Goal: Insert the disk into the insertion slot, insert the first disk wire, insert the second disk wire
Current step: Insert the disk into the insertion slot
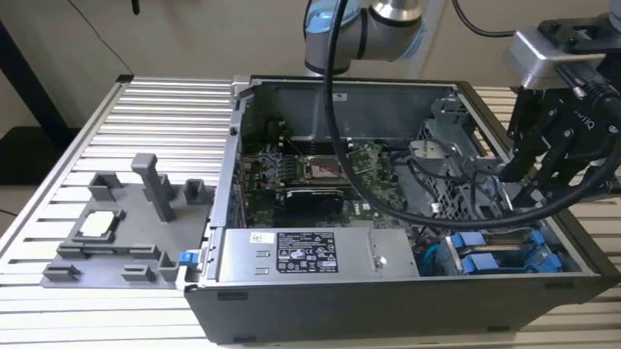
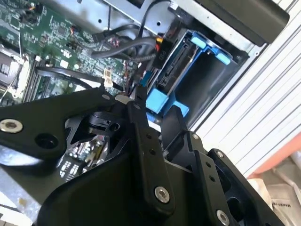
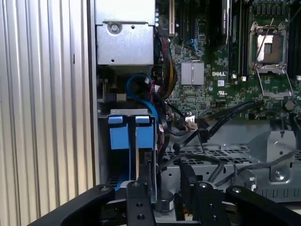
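**Position.** The gripper (image 1: 534, 193) is hanging inside the open computer case (image 1: 388, 305), at the exterior view's right, just above the corner where the disk (image 3: 126, 139) is sitting. The disk, in its blue carrier, is standing in the insertion slot (image 2: 214, 77) and appears seated. The gripper is part open and not clamped on a cable, though its own linkage is filling much of both wrist views.

**Hazards, as judged from this position:**
- Black cables (image 3: 207, 123) are looping loosely between the motherboard (image 3: 225, 70) and the slot, just beside the gripper. Sideways travel is risking a snag, which could pull a connector askew or off the board.
- The perforated cage (image 3: 214, 155) is lying close alongside. A tilted descent is risking contact with its sheet-metal edge.
- A blue cable (image 3: 141, 92) is arching near the carrier tabs. Pressure there could unseat the disk.

**Clearance.** The case is lying open upward, so vertical room is looking free. Laterally the pocket is narrow, with the cage bounding one side and the case wall (image 1: 582, 251) the other. Beyond that wall the ribbed table (image 1: 145, 116) is extending outward.
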Robot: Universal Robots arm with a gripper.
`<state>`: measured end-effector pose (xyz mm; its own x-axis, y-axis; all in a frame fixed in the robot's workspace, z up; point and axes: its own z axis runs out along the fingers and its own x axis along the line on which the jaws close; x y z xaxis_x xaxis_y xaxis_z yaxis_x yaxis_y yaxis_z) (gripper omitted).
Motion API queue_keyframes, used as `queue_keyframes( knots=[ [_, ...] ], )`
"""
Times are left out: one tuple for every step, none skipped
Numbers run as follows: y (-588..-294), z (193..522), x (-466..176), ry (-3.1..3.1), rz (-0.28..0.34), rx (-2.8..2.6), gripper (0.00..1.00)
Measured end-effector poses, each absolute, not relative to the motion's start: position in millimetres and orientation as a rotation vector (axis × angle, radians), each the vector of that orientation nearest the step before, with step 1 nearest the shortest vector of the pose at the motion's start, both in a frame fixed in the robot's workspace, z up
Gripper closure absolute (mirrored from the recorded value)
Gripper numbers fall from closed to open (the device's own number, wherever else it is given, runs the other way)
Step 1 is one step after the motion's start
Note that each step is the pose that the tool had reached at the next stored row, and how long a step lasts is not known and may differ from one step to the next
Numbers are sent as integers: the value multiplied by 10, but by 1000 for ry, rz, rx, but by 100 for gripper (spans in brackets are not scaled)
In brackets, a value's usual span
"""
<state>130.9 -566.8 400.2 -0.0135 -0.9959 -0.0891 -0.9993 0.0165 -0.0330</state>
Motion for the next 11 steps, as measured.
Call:
queue_keyframes(
  knots=[
    [-5668, 4000, 1309, 2167, 45, -2136, 59],
    [-5668, 3999, 1308, 2159, 29, -2130, 59],
    [-5668, 3998, 1308, 2151, 14, -2123, 59],
    [-5669, 3995, 1307, 2143, 1, -2117, 59],
    [-5669, 3992, 1307, 2136, -11, -2110, 59],
    [-5669, 3989, 1307, 2129, -21, -2105, 59],
    [-5668, 3983, 1307, 2125, -28, -2102, 59],
    [-5668, 3978, 1307, 2122, -31, -2099, 59],
    [-5669, 3974, 1307, 2119, -32, -2095, 59],
    [-5668, 3969, 1309, 2115, -28, -2092, 59],
    [-5668, 3962, 1312, 2113, -23, -2089, 59]
  ],
)
